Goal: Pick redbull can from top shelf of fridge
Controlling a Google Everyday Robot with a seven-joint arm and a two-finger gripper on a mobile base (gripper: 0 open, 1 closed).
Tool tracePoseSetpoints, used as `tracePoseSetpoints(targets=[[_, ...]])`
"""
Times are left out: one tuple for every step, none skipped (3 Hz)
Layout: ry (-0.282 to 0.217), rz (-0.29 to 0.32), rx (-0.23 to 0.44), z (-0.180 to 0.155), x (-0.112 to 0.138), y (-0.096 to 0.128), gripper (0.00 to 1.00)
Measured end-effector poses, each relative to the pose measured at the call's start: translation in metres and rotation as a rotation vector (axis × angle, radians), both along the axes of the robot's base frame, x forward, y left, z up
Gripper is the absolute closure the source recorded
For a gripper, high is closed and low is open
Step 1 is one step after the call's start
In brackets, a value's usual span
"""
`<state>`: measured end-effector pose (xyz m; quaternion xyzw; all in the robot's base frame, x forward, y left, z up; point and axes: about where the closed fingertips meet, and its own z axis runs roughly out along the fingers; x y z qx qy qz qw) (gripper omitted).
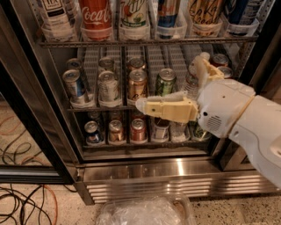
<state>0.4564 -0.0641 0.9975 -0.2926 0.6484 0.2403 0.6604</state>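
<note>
Plastic, clear and crumpled, fills the bottom centre of my view, and a tangle of cables lies on the speckled floor at lower left. From the right edge the white arm reaches in. At its end the gripper sits just right of centre with its two tan fingers spread wide apart: one finger points left across the front of the middle rack, the other points up near that rack's right side. I see nothing pinched between them. Behind it, the fridge shows its ribbed steel base across the lower frame. On the lowest rack I make out small cans, among them a red can. On the middle rack a green can stands just behind the gripper, a copper can stands left of it, and a blue-and-silver soda can stands further left. Farthest up, the top shelf runs along the upper edge with a Coca-Cola can at upper left. The redbull can stands upright in a clear holder at top centre, well above the gripper and apart from it, its lid cut off by the frame.
</note>
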Motion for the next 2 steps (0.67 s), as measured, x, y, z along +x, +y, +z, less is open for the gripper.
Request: tracePoseSetpoints(targets=[[-0.033,0.009,0.037,0.0178,-0.0017,0.017,0.0],[-0.035,0.006,0.033,0.0186,-0.0019,0.017,0.0]])
